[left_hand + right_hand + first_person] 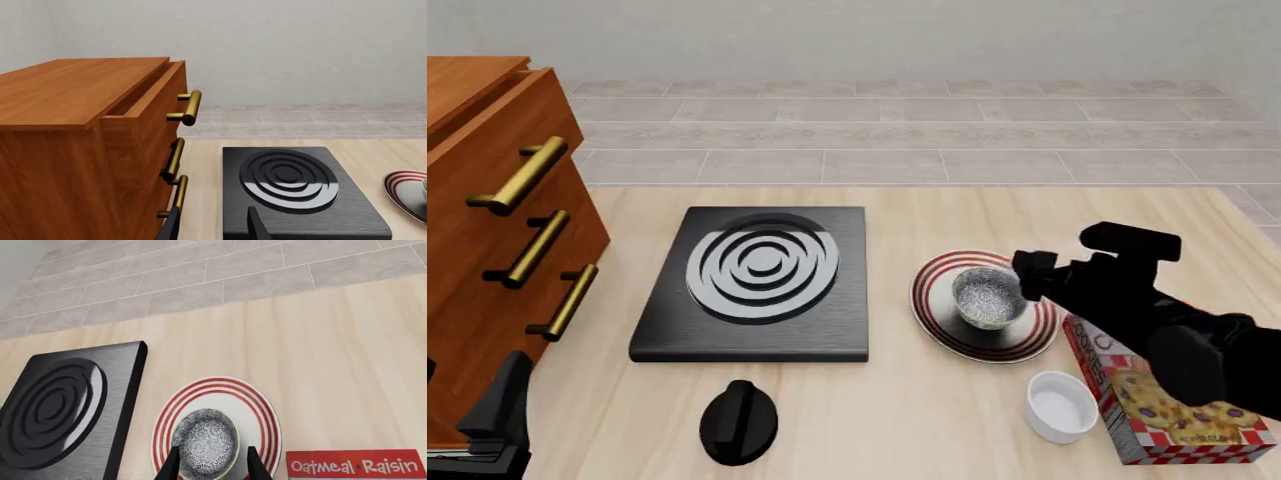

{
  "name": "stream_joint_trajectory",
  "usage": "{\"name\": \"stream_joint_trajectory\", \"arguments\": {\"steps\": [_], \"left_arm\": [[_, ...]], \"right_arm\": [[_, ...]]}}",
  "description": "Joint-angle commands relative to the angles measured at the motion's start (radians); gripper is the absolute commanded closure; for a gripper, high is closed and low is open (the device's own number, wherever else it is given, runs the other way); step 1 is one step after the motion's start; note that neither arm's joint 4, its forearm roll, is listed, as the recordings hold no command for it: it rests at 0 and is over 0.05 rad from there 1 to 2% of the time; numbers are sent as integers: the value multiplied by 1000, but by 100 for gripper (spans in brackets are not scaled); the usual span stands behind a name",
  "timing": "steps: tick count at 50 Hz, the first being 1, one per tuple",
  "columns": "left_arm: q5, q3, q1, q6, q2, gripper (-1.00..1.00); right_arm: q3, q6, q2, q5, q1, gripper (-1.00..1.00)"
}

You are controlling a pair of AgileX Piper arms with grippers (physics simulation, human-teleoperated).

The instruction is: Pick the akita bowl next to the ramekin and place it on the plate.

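The speckled akita bowl (986, 297) (203, 441) sits upright in the middle of the red-ringed plate (930, 300) (265, 416). My right gripper (1030, 272) (213, 469) is open and hovers just over the bowl's right side, with a finger on either side of it in the right wrist view and no grip on it. The white ramekin (1061, 405) stands on the table nearer me, right of the plate. At the lower left, my left gripper (497, 405) (213, 227) stays open and empty beside the cabinet.
A black stove (761, 280) with white rings lies left of the plate, with a black knob (738, 421) in front of it. A wooden cabinet (494, 230) with brass handles fills the left. An oatmeal raisin box (1161, 415) lies at the right, under my right arm.
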Motion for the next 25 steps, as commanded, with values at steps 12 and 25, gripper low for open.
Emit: {"name": "stream_joint_trajectory", "arguments": {"steps": [12,25], "left_arm": [[0,0,0,0,0,-100],[0,0,0,0,0,-100]], "right_arm": [[17,-1,-154,100,-10,-100],[33,2,-218,137,-28,-100]]}}
